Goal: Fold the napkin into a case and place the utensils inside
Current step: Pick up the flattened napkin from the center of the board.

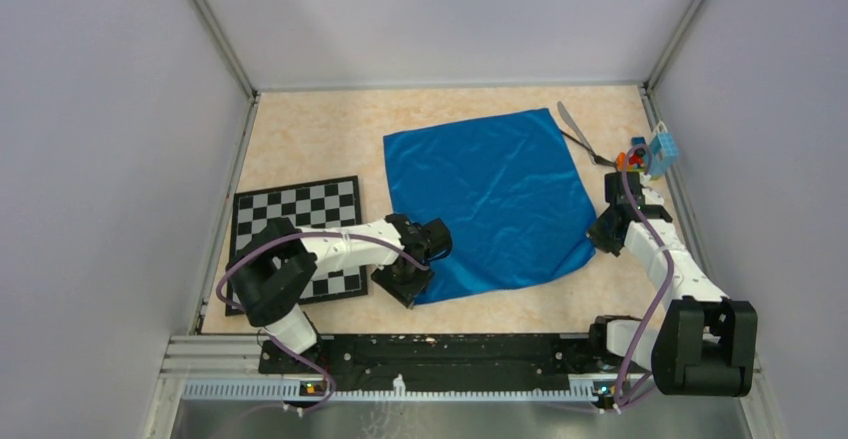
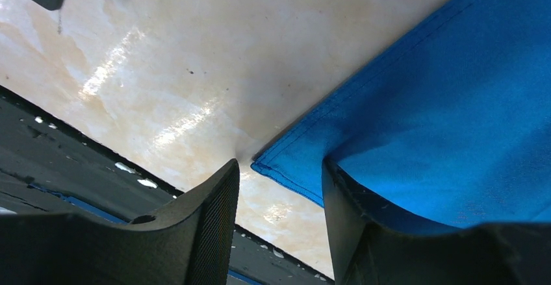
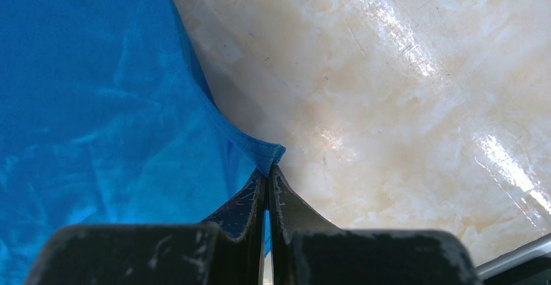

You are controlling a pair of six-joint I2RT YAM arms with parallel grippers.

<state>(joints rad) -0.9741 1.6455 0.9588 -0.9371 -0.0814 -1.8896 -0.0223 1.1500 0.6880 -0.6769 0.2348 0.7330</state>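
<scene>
The blue napkin (image 1: pixel 490 199) lies spread flat on the table. My left gripper (image 1: pixel 405 284) is open at the napkin's near left corner. In the left wrist view the corner (image 2: pixel 273 165) lies between the open jaws of the left gripper (image 2: pixel 279 178), with one finger (image 2: pixel 351 220) over the cloth. My right gripper (image 1: pixel 597 237) is shut on the near right corner, and the right wrist view shows the hem (image 3: pixel 266 155) pinched at the tips of the right gripper (image 3: pixel 269 171). The silver-grey knife (image 1: pixel 570 124) and the thin black utensil (image 1: pixel 588 149) lie at the back right, off the napkin.
A checkered board (image 1: pixel 310 209) lies left of the napkin, partly under my left arm. Small colourful toy blocks (image 1: pixel 650 154) sit by the right wall next to the utensils. Walls close in the left, back and right. The black rail (image 2: pixel 39 148) runs along the near edge.
</scene>
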